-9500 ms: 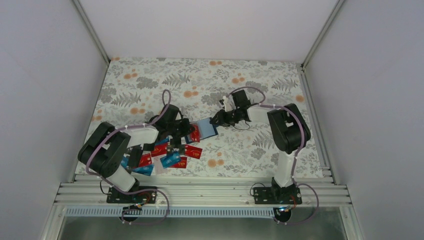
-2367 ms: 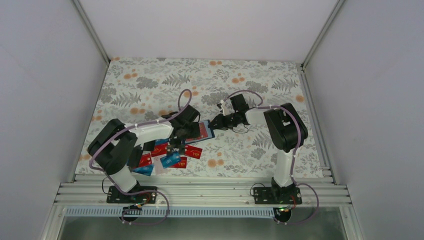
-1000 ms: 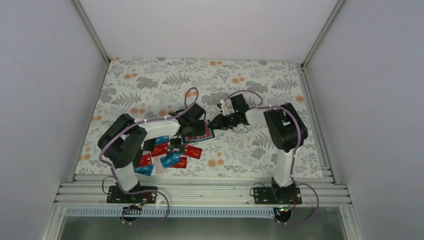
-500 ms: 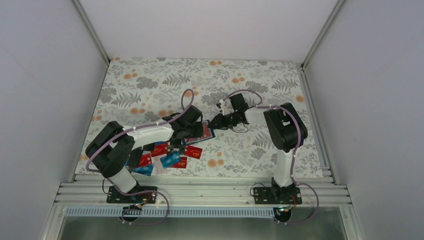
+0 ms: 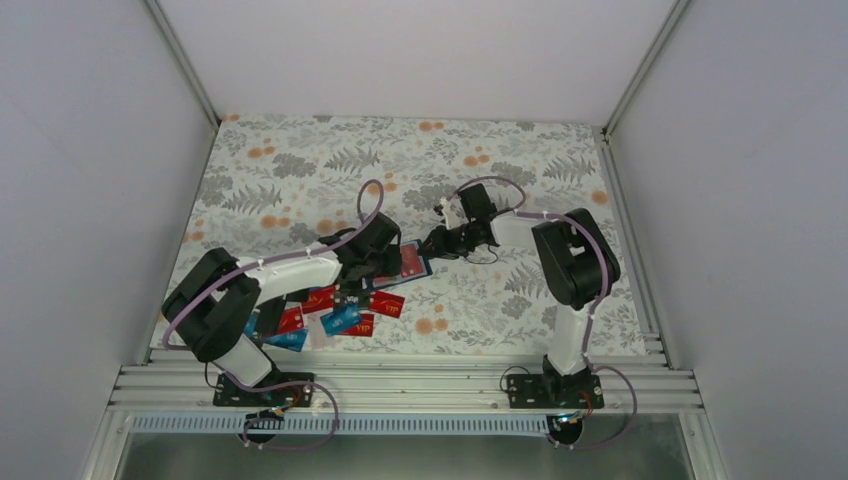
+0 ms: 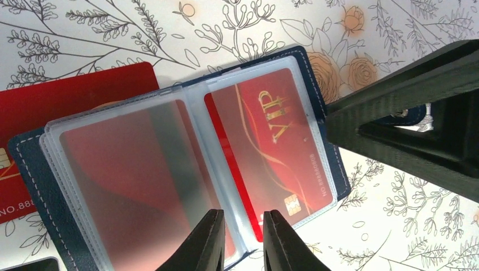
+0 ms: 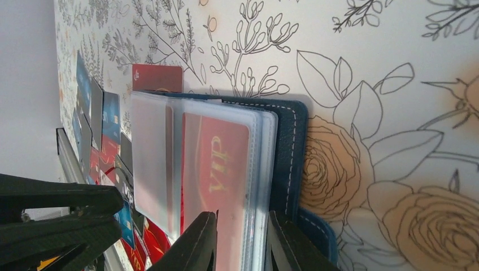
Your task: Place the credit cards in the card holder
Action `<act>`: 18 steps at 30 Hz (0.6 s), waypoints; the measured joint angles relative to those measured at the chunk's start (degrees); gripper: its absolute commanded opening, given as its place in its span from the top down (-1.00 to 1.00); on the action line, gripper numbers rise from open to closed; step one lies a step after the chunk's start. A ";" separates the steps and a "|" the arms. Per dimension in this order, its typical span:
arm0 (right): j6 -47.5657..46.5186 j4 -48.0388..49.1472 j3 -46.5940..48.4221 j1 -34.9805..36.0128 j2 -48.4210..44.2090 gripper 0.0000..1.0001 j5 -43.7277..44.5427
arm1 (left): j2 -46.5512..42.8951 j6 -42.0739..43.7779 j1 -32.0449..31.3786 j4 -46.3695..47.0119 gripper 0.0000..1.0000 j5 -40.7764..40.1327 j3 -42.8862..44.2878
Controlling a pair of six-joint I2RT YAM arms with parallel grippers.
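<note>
Holder: lay open, sleeves up, mid-table, between both grippers.
VIP card: red, inside one clear sleeve.
Left gripper: jaws a slit apart over the sleeves' fold; whether it gripped, I could not tell.
Right gripper: jaws narrowly apart astride the sleeve stack's edge; grip unclear.
Cards: loose red, blue and black heap just beside the holder.

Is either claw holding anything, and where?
Cannot be told: left claw straddles the card holder sleeves near the spine, right claw those at its outer edge; contact is unclear.
</note>
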 measured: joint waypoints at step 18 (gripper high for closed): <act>0.92 -0.98 -4.31 0.15 -5.35 0.45 -0.66 | 3.56 1.25 0.00 1.49 0.95 0.07 -0.31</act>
